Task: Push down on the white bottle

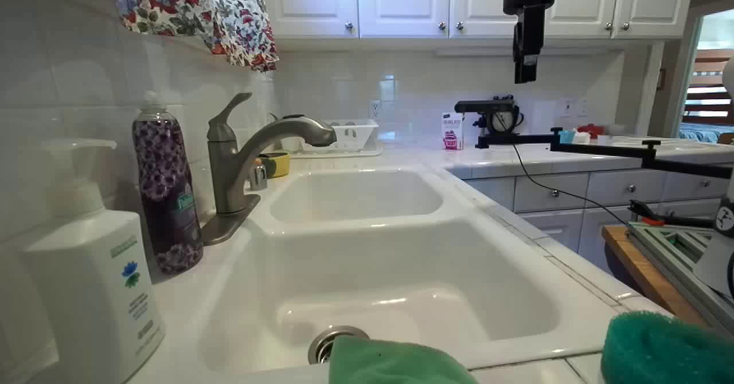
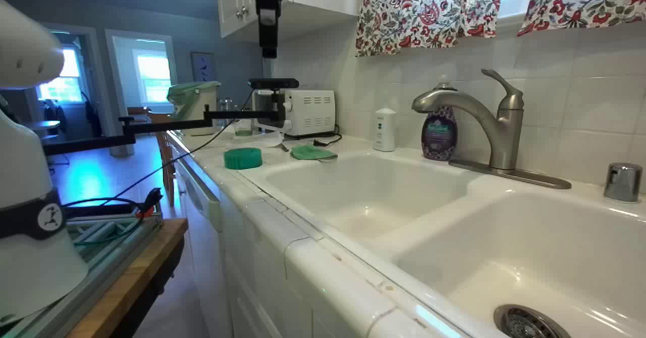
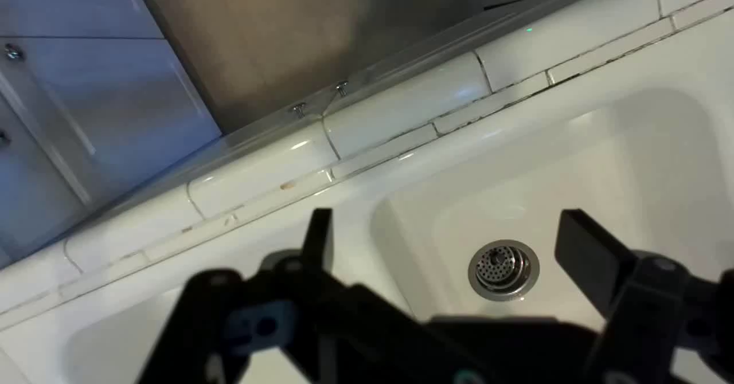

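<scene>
Claw [image 2: 269,51] aloft, white bottle [image 2: 385,132] upright

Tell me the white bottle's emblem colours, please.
The emblem is blue above green, clearest in an exterior view.

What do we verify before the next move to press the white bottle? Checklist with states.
1) White bottle upright: ok, beside the sink.
2) Pump head uncovered: ok, nothing seen on it.
3) Gripper empty: ok, nothing held between the fingers.
4) Gripper shut (probably best for pressing): not ok, open.
5) Gripper over the pump head: not ok, wrist view shows sink and drain, no bottle.
6) Pump head unlocked: cannot tell.
</scene>
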### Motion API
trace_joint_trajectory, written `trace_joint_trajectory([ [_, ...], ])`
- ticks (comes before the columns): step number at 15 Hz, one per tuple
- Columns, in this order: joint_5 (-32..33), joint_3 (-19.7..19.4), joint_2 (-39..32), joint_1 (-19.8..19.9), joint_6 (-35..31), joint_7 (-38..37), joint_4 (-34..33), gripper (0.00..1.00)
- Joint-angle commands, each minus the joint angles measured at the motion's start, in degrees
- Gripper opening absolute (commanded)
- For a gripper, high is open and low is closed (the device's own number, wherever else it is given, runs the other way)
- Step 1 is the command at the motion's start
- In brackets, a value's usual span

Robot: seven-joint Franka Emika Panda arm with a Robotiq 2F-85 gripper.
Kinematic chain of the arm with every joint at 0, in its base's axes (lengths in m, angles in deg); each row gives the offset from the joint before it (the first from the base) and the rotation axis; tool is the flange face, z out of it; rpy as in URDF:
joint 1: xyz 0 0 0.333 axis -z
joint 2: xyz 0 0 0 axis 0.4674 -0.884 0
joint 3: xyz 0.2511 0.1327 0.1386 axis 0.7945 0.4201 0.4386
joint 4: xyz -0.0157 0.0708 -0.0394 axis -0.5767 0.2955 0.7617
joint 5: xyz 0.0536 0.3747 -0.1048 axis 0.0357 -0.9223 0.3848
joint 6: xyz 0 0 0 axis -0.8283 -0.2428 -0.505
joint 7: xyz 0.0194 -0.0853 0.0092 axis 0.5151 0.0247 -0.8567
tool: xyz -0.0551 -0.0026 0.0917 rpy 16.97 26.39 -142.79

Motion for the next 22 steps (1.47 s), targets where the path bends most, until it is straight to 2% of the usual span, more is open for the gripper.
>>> trace_joint_trajectory([
  [1, 0.2, -0.4, 0.0, -0.4, 0.1, -0.2, -0.1, 1.0],
  [19, 0.2, -0.4, 0.0, -0.4, 0.1, -0.2, -0.1, 1.0],
  [22, -0.6, 0.3, -3.9, -2.7, -2.0, 2.3, -3.5, 1.0],
])
